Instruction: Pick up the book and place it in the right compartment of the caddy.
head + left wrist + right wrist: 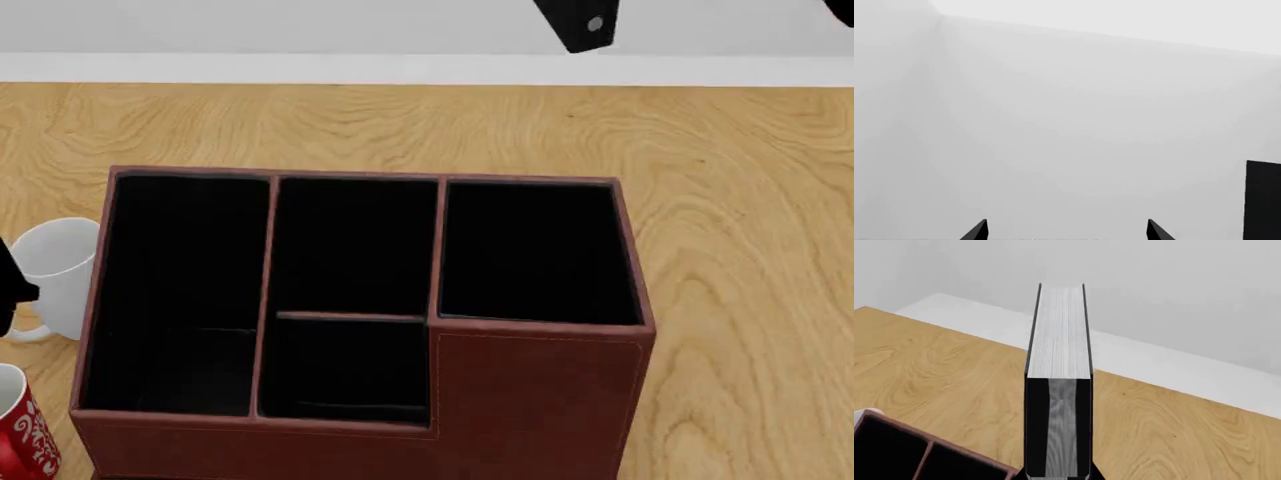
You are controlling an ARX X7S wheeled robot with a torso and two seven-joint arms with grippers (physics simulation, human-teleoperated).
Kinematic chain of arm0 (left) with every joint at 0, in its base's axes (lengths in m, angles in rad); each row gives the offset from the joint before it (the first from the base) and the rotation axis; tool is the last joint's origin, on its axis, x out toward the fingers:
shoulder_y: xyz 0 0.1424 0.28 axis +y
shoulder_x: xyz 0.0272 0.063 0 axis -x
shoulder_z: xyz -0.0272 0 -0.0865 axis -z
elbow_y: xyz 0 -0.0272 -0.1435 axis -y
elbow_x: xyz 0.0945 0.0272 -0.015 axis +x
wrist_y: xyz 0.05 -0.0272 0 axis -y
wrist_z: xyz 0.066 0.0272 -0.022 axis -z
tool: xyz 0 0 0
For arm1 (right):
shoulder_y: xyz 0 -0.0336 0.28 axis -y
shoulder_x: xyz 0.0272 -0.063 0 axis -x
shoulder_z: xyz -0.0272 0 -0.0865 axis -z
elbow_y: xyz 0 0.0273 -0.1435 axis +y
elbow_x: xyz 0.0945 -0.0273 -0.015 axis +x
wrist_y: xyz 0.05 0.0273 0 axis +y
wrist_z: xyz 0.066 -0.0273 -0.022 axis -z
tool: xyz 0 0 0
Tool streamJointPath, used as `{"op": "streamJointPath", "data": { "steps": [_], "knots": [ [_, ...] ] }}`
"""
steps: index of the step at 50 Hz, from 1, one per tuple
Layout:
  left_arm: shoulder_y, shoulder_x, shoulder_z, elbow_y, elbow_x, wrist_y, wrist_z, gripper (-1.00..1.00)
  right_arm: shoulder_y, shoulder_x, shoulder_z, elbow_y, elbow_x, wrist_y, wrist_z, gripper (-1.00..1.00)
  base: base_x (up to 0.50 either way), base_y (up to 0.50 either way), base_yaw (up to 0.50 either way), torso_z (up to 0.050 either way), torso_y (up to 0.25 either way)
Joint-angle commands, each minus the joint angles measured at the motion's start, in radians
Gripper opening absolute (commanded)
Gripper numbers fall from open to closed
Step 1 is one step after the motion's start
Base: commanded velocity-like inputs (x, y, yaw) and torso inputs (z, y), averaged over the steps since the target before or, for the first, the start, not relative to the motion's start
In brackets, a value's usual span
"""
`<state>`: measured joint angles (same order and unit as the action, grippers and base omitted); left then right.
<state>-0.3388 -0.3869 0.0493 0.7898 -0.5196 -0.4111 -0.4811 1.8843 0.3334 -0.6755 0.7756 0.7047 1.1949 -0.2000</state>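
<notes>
The book (1058, 335) stands up from my right gripper (1058, 475), white page edge facing the camera between plain black covers. The jaws are shut on its lower end. It hangs above the wooden floor (954, 370), beyond a corner of the caddy (894, 427). In the head view the reddish-brown caddy (534, 400) fills the middle, and its right compartment (534, 255) is black-lined and holds nothing. The book does not show there; only a black piece of the right arm (581, 25) reaches in at the top. My left gripper (1069, 231) is open, facing a bare grey wall.
A white mug (54, 260) and a red patterned mug (20, 430) stand just left of the caddy. A white skirting strip (400, 68) runs along the far edge of the wood. A black panel (1262, 200) shows at the edge of the left wrist view.
</notes>
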Motion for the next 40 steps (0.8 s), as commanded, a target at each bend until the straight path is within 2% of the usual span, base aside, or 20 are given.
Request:
{"op": "streamJointPath", "data": {
  "steps": [1,26,40],
  "knots": [
    [0.008,0.004,0.006,-0.014,0.002,0.019,0.005,1.0,-0.003,0.002,-0.02,0.051,-0.047,0.031,-0.017,-1.0,0.0,0.0,0.0,0.0,0.0],
    [0.003,0.0,0.019,-0.019,0.0,0.023,0.0,1.0,-0.197,0.083,0.077,-0.172,0.066,0.144,0.086,-1.0,0.0,0.0,0.0,0.0,0.001],
    [0.005,-0.008,0.016,-0.014,-0.003,0.022,-0.007,1.0,-0.277,0.093,0.09,-0.227,0.097,0.139,0.095,-1.0,0.0,0.0,0.0,0.0,0.001]
  ]
}}
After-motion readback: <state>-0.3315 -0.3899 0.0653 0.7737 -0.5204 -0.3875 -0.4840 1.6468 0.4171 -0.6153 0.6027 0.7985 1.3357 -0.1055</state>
